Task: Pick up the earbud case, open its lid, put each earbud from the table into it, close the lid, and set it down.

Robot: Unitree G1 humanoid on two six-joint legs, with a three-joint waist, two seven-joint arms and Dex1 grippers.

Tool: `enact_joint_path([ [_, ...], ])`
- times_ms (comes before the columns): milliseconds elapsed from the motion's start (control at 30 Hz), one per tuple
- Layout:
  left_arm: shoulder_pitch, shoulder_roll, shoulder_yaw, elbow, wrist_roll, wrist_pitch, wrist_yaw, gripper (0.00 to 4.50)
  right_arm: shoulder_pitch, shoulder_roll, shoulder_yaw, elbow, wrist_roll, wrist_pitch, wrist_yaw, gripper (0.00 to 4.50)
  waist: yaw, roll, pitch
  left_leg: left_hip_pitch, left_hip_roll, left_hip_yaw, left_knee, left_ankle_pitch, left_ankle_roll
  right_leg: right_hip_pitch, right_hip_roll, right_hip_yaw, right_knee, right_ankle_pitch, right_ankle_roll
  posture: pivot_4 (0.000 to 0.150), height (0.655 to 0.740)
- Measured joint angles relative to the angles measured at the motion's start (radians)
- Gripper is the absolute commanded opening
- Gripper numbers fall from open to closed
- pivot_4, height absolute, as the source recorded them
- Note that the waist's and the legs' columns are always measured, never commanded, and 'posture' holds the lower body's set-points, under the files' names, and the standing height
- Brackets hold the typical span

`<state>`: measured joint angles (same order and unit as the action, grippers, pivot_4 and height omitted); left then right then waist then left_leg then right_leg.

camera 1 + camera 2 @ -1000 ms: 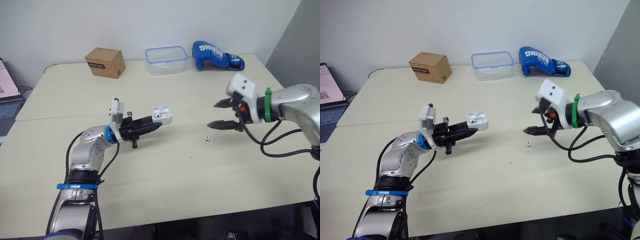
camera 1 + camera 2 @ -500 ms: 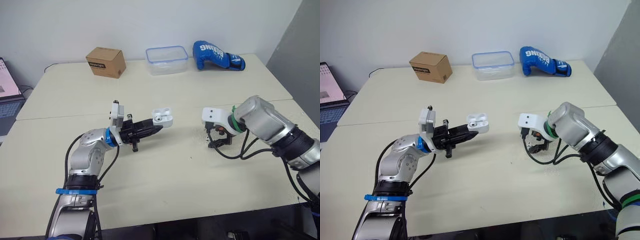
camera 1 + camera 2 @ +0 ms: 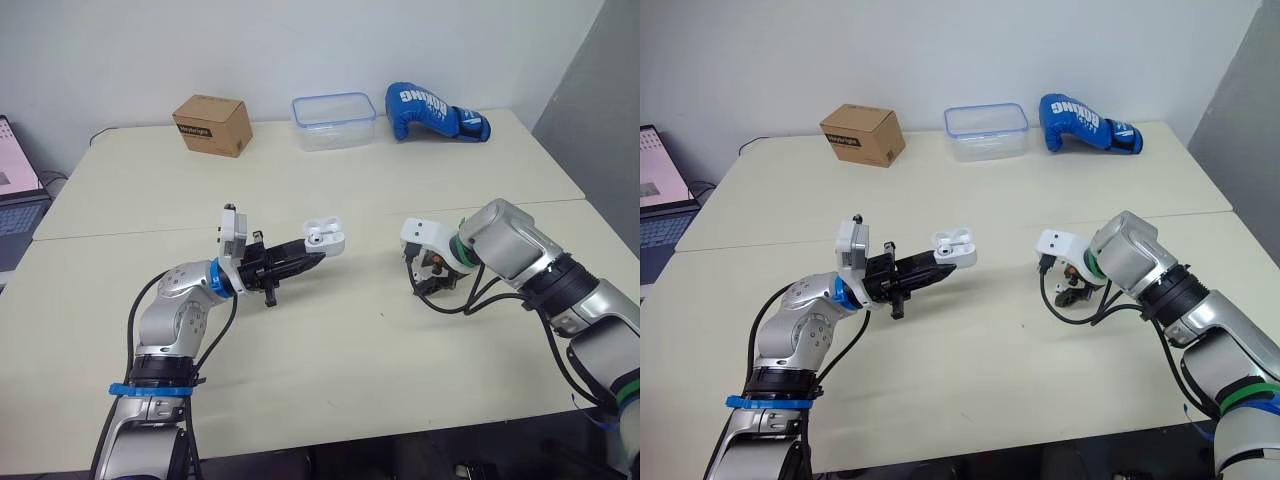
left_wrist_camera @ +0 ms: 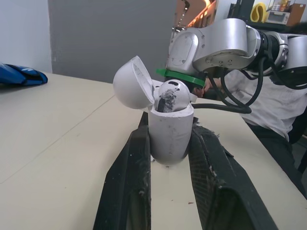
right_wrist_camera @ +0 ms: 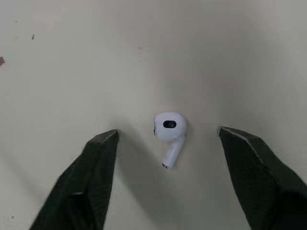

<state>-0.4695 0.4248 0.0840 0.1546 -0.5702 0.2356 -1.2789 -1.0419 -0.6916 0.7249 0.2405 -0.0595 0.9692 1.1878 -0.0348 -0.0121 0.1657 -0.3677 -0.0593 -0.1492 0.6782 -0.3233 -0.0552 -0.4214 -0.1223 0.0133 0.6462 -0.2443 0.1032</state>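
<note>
Head views: Pinches the case (image 3: 323, 236) in the left gripper (image 3: 306, 256), clear of the counter (image 3: 300, 350), lid tipped open. Hard to make out from here what sits inside. Points the right gripper (image 3: 431, 287) down at the counter to the right of the case, well apart from it, with the tips tucked under the wrist. Along the far edge, lined up: box (image 3: 210, 125), clear tub (image 3: 333, 120) with contents unclear, blue glove (image 3: 435, 112). Cut off at the left border, a laptop (image 3: 12, 195).

Left wrist view: Clamps the case upright by its lower body between both fingers, lid hinged back. Carries one seated earbud (image 4: 171, 95), head poking above the rim and hiding the well behind it. Beyond, partly hidden by the right arm and cut off at the edge, a person (image 4: 280, 110).

Right wrist view: Straddles the loose earbud (image 5: 169, 130) with fingers spread wide, one on each side, neither touching. Flat on bare counter, about midway between the tips.
</note>
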Motion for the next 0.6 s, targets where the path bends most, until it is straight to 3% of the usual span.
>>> enact_joint_path([
  [467, 0.000, 0.000, 0.000, 0.000, 0.000, 0.000, 0.003, 0.72, 0.000, 0.012, -0.006, 0.008, -0.023, -0.009, 0.013, 2.65, 0.000, 0.000, 0.000, 0.000, 0.000, 0.000, 0.000, 0.000, 0.000, 0.000, 0.000, 0.000, 0.000, 0.000, 0.000, 0.150, 0.7307],
  [600, 0.000, 0.000, 0.000, 0.000, 0.000, 0.000, 0.003, 0.72, 0.000, 0.016, -0.006, 0.008, -0.036, -0.020, 0.013, 1.66, 0.000, 0.000, 0.000, 0.000, 0.000, 0.000, 0.000, 0.000, 0.000, 0.000, 0.000, 0.000, 0.000, 0.000, 0.000, 0.150, 0.7307],
])
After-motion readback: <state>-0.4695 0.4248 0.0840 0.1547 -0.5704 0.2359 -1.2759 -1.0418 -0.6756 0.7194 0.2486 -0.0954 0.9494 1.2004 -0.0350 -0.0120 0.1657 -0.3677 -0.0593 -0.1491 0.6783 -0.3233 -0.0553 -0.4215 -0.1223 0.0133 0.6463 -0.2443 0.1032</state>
